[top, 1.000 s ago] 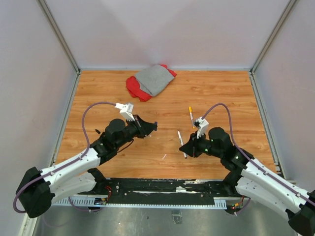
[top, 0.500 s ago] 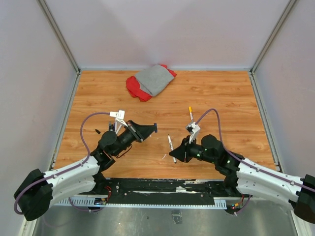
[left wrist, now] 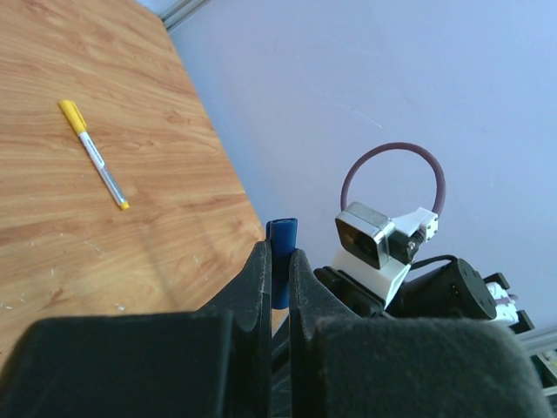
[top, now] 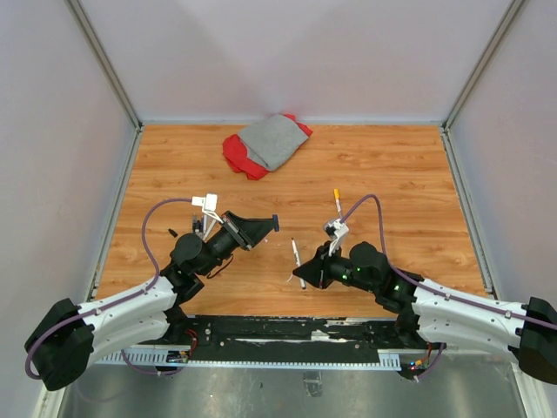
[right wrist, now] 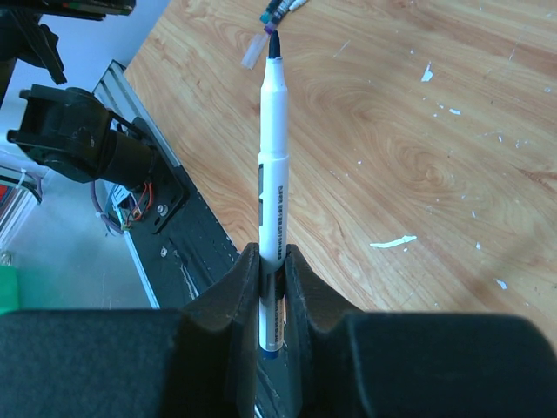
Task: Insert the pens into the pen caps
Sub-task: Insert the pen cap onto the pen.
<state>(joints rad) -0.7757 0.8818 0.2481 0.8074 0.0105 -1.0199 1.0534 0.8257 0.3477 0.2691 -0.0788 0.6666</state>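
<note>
My left gripper (top: 266, 225) is shut on a short blue pen cap (top: 275, 222), held above the table. In the left wrist view the cap (left wrist: 280, 251) sticks out between the fingertips (left wrist: 258, 270). My right gripper (top: 304, 273) is shut on a white pen (top: 297, 253). In the right wrist view the pen (right wrist: 274, 157) stands out of the gripper (right wrist: 273, 261), dark tip away from the jaws. The cap and the pen tip are apart. A pen with a yellow end (top: 338, 205) lies on the table and also shows in the left wrist view (left wrist: 94, 157).
A red and grey cloth (top: 265, 144) lies at the back. A small dark piece (top: 172, 232) lies by the left arm. White scraps (right wrist: 393, 242) dot the wood. Ends of other pens (right wrist: 280, 10) show at the top edge of the right wrist view.
My right gripper has moved left and nearer with the white pen in it. My left gripper has risen slightly, the blue cap still in it.
</note>
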